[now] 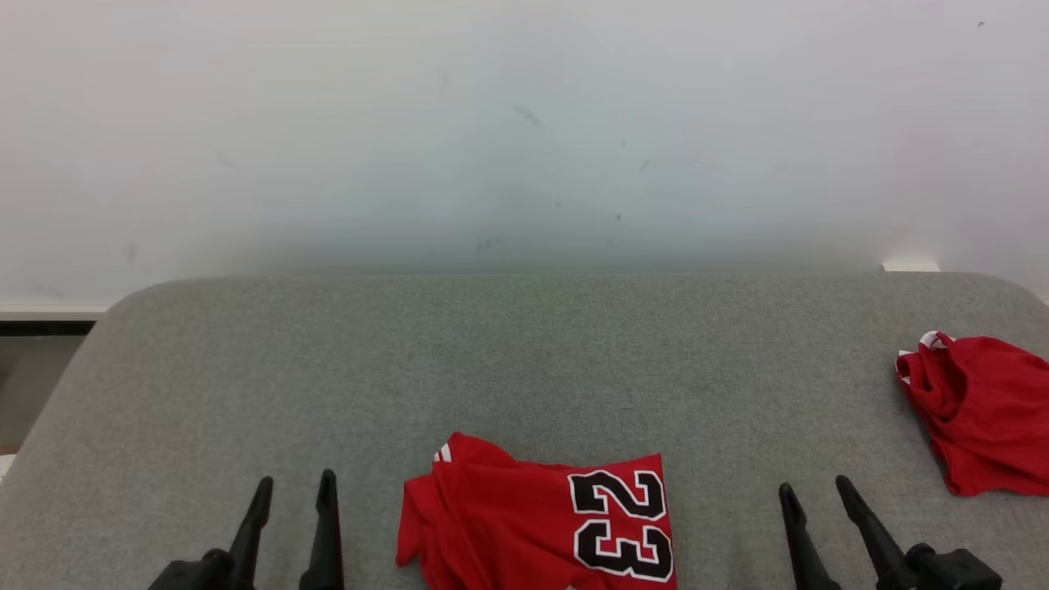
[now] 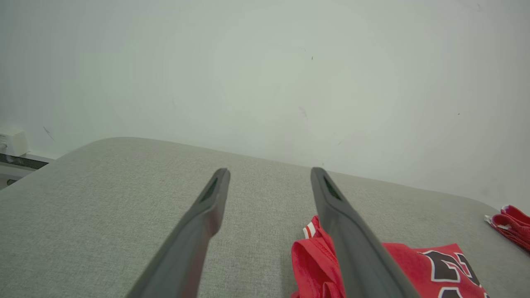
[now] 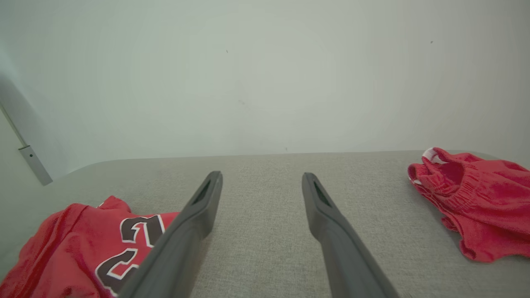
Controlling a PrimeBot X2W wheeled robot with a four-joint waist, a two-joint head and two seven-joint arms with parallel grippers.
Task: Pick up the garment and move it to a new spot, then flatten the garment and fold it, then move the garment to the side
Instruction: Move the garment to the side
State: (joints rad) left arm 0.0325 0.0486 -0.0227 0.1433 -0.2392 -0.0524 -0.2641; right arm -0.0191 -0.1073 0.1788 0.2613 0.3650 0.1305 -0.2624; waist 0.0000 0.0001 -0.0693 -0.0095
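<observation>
The scene is backed by a plain white wall [image 1: 524, 123], on which a few faint dark scuffs [image 1: 529, 115] are seen. Against it a wide table [image 1: 524, 352] covered in grey woven fabric is set, its far corners rounded. A small white block [image 1: 910, 266] is seen at the wall behind the table's far right edge. Past the left corner a white ledge [image 1: 49, 310] over a dark strip [image 1: 45, 328] is made out. A white box [image 2: 12, 142] and a pale slanted conduit [image 3: 35, 165] are fixed low on the wall. Everything is evenly, softly lit.
</observation>
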